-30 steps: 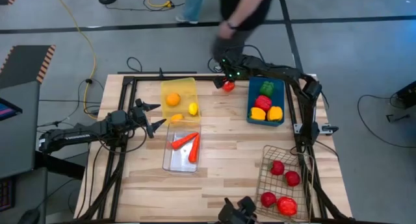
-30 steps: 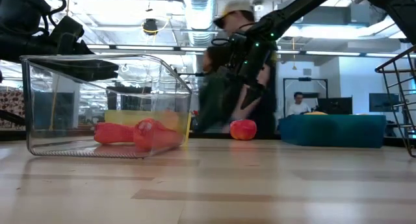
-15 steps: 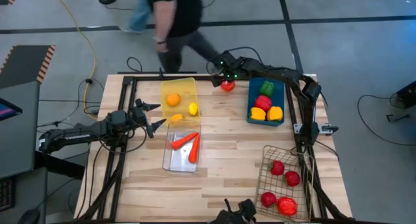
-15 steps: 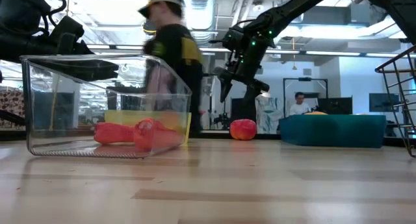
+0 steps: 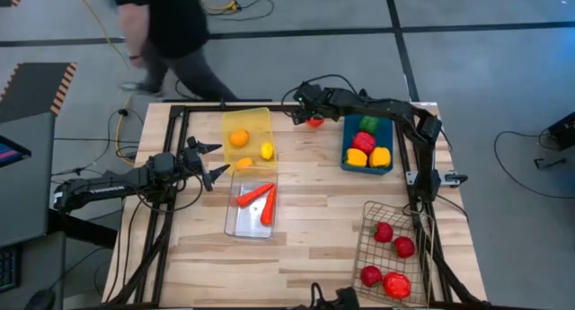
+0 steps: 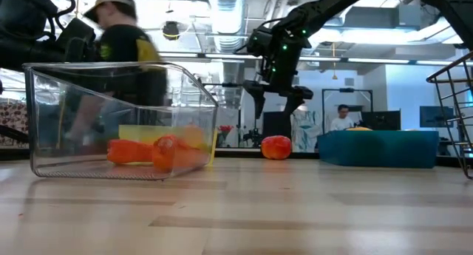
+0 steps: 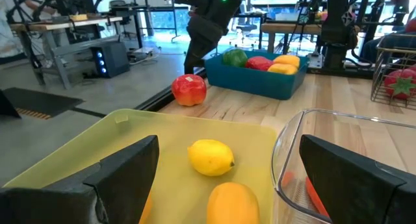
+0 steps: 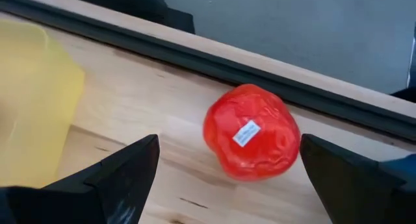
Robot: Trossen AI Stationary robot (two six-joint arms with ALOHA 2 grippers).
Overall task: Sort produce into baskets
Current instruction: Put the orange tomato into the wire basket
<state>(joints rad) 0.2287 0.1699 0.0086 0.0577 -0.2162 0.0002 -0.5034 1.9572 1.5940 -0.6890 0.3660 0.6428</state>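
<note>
1. Red tomato [image 5: 314, 122] lies on the table [image 5: 305, 202] between yellow bin [image 5: 248, 135] and blue bin [image 5: 368, 141], overhead; right end effector [image 5: 304, 112] is above it.
2. Low view: its fingers spread, clear of the tomato [image 6: 276, 147].
3. Right wrist alone shows the tomato's sticker [image 8: 246, 133].
4. Left end effector [image 5: 212, 161] waits open beside the yellow bin.

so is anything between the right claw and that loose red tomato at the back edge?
Nothing visible. The right claw hangs open above the red tomato, and the right wrist view shows bare table between the fingers and the fruit. The yellow bin sits off to one side.
</note>
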